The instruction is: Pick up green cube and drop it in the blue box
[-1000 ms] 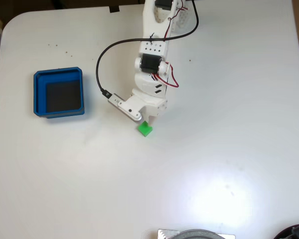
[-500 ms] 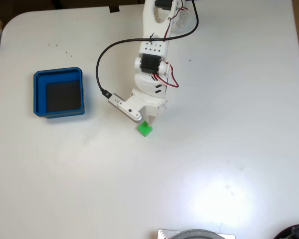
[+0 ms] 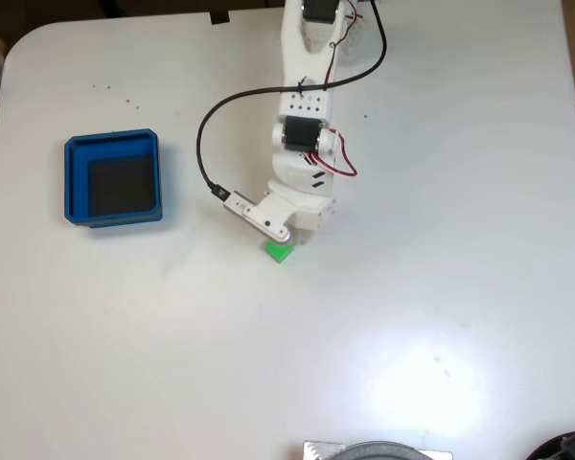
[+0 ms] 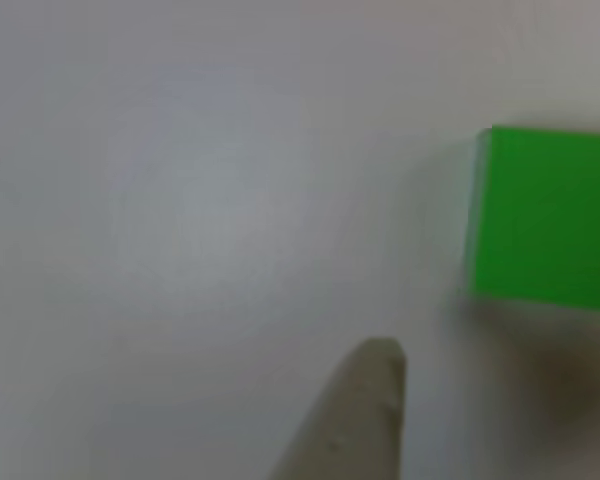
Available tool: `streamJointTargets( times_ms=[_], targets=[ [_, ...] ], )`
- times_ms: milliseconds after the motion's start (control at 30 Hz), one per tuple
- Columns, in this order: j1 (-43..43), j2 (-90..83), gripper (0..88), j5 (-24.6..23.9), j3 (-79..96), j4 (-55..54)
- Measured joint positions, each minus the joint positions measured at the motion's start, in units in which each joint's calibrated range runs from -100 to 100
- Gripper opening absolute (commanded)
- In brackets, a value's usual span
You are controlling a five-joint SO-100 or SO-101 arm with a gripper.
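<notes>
On the left of the fixed view, the blue box (image 3: 112,178) is seen on the white surface (image 3: 412,316), well apart from the green cube (image 3: 280,252). The cube lies just under the tool (image 3: 289,240); the jaws are partly open. For a good grasp, the cube should be centred between the fingers. Free room is left toward the box.

- You see a bright green cube (image 3: 280,252), plain-faced.
- The box (image 3: 76,179) is blue with a near-black floor.
- The arm (image 3: 302,182) is white; its cable (image 3: 203,144) is black.
- The table (image 3: 412,287) is plain white.
</notes>
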Motion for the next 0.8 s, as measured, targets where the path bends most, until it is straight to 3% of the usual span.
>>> streamJointTargets(
  times_ms=[800],
  targets=[
    [0.2,3.3,28.9,0.1,0.0,-6.7]
  ],
)
